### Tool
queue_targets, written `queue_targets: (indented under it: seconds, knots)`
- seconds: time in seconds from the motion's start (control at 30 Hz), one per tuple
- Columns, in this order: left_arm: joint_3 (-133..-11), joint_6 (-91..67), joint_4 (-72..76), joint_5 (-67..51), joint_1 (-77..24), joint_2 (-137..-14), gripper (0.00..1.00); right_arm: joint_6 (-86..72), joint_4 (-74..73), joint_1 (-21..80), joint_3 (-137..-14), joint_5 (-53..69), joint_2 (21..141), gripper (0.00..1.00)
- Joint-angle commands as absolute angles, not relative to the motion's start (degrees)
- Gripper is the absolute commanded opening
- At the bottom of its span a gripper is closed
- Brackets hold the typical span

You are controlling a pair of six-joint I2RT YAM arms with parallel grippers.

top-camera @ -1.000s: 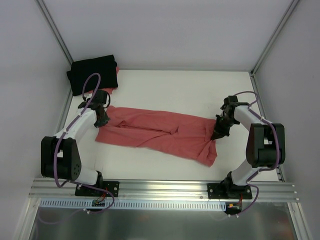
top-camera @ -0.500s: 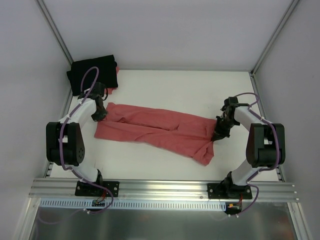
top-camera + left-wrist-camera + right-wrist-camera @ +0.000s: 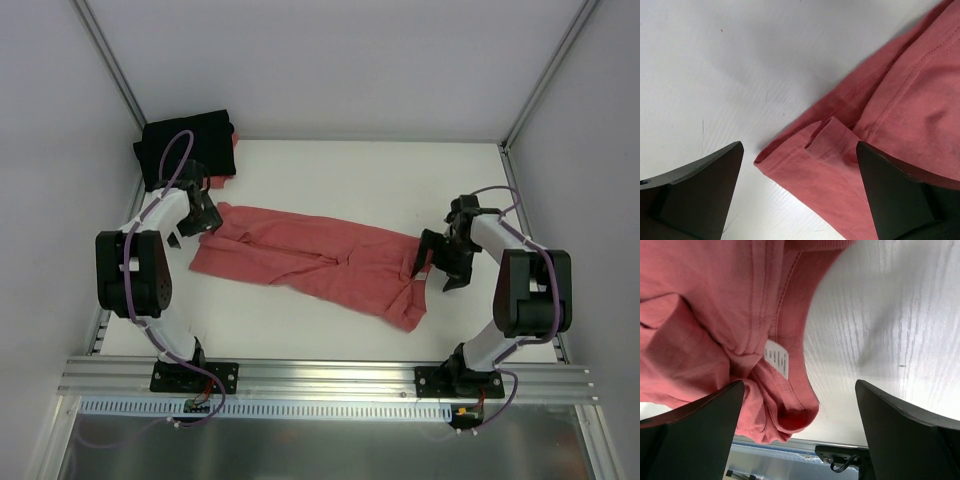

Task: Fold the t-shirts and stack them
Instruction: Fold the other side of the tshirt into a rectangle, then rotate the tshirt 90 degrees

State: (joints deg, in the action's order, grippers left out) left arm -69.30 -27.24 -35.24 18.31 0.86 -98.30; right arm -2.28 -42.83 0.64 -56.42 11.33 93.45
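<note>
Table point(image 3: 350, 180) carries both shirts.

- Coral-red t-shirt point(image 3: 320, 262): rumpled long band across the middle of the table, running from far left to near right.
- Black t-shirt point(image 3: 187, 148): folded, in the far left corner, just beyond the coral shirt's left end. A red sliver shows at its right edge; what it belongs to cannot be told.
- Left gripper point(image 3: 200, 215): at the coral shirt's left end, jaws spread wide, nothing held. The left wrist view shows a hemmed corner of the shirt lying on the table between the fingers point(image 3: 695, 195).
- Right gripper point(image 3: 440, 262): at the shirt's right end, jaws wide apart, empty. Below it is the bunched collar with the white neck label point(image 3: 776, 357).

Hard to make out: whether either gripper touches the cloth. Both wrist views cut off most of the shirt.
</note>
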Motion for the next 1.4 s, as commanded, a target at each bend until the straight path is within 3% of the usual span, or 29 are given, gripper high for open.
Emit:
queue_targets:
  seconds: [0.0,0.17,0.4,0.77,1.1,1.37]
  knots:
    - [-70.75,-25.58,-35.77,17.84,1.05,-96.07,0.99,-1.84,-45.7,0.26,-57.91,10.54,87.73,0.99]
    - [-71.1,-25.84,-37.88,13.54,1.05,-92.12,0.99,-3.34,-50.44,1.05,-61.78,14.32,82.62,0.99]
    - [-66.8,-26.54,-37.54,4.41,0.44,-81.93,0.99,-8.52,-51.24,10.98,-65.83,17.4,80.16,0.99]
    - [-58.81,-27.86,-33.24,-9.64,0.18,-71.64,0.99,-15.55,-44.92,24.25,-66.1,20.83,86.3,1.0]
    - [-63.54,-27.51,-38.93,-9.32,0.18,-71.98,0.99,-16.09,-35.96,27.42,-54.6,21.62,94.04,0.99]
    - [-67.06,-27.95,-42.97,-8.09,0.18,-72.25,0.99,-15.21,-35.68,27.33,-53.87,18.2,102.13,0.99]
